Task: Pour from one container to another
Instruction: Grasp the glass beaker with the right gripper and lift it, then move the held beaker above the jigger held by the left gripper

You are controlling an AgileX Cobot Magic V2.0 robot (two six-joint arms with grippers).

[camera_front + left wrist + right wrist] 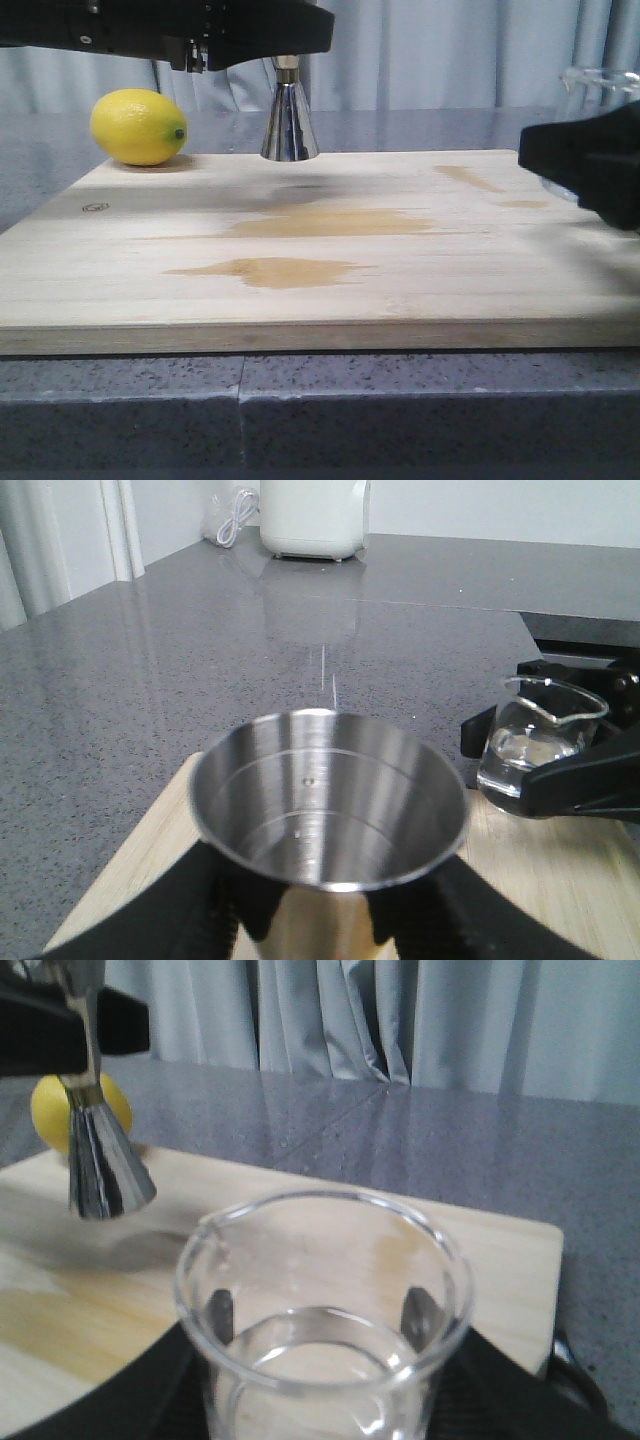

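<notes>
The steel jigger (290, 125) hangs just above the far edge of the wooden board (400, 290), casting a shadow below it. My left gripper (287, 58) is shut on its gold waist. In the left wrist view the jigger's open top cup (330, 800) sits between the black fingers (180, 910). The glass beaker (598, 82), holding clear liquid, is held upright at the board's right side, with my right gripper (590, 160) shut on it. The beaker (325, 1310) fills the right wrist view, with the jigger (105, 1165) off to its side and well apart. The beaker (535, 740) also shows in the left wrist view.
A yellow lemon (138, 127) rests at the board's far left corner, left of the jigger. The board lies on a grey speckled counter (320, 410). A white appliance (313, 518) with a cable stands at the counter's far end. Curtains hang behind.
</notes>
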